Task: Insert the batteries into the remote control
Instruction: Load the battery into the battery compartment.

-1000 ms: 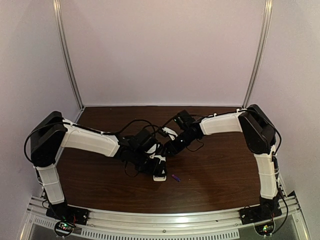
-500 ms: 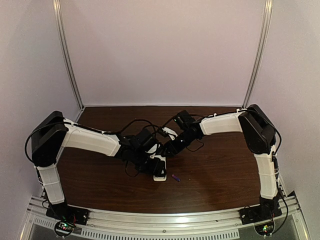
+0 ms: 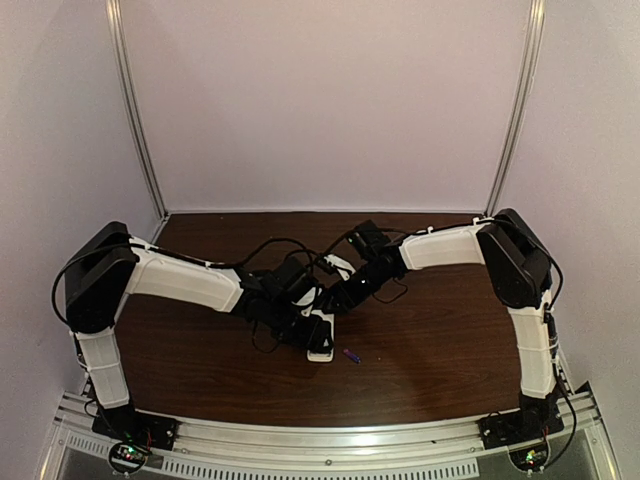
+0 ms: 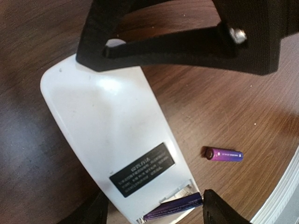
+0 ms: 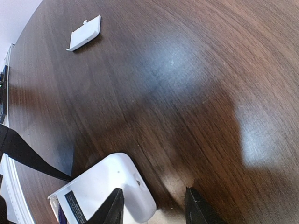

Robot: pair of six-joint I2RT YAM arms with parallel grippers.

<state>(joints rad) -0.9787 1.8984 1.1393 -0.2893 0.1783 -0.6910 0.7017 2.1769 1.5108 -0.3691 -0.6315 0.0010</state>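
Watching the last second go by, I see almost nothing shift on the table (image 3: pixel 440 330). The left arm (image 3: pixel 180 283) has crept a touch inward, the right arm (image 3: pixel 440 245) has stayed put, and the two wrists are still bunched together over the middle of the wood.

The remote control (image 4: pixel 107 135) lies where it did, white back up, label showing.

The right gripper (image 5: pixel 154 207) is at its rounded end with jaws parted. One finger lies over the plastic and the other sits beside it above bare wood. Whether it presses down I cannot tell.

The left gripper (image 4: pixel 152 212) brackets the opposite end, jaws wide on either side of the battery bay (image 4: pixel 183 190).

Far off to the left lies the battery cover (image 5: pixel 85 32), well apart from everything.

The inner battery (image 4: pixel 175 205) sits askew in the bay, its tip poking out against the left gripper's finger. The loose battery (image 4: pixel 224 155) has not moved and rests on the wood just beside the remote.

So little motion suggests to me a slow nudging of that first cell. It looks not yet seated flat, and the second cell and the cover are still to go on.
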